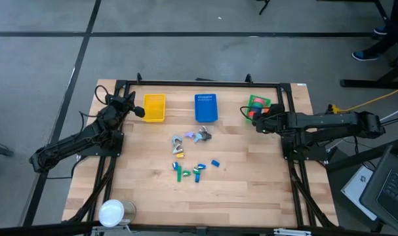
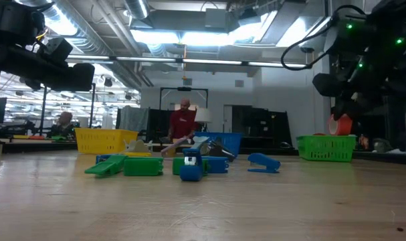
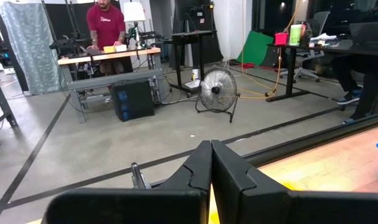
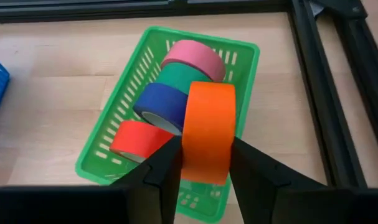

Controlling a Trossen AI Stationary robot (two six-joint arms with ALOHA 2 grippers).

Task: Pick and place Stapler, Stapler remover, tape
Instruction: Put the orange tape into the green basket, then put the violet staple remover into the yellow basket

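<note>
tape rolls (image 4: 176, 87) in basket (image 4: 245, 59)

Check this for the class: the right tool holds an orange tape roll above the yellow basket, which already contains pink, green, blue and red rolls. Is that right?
Not quite. The basket is green, not yellow. The right wrist view shows the right tool holding the orange tape roll above the green basket, which already contains the pink, green, blue and red rolls.

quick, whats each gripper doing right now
Left gripper: closed, holding nothing, raised to the left of the yellow basket.
Right gripper: closed on the orange tape roll, above the green basket.
</note>
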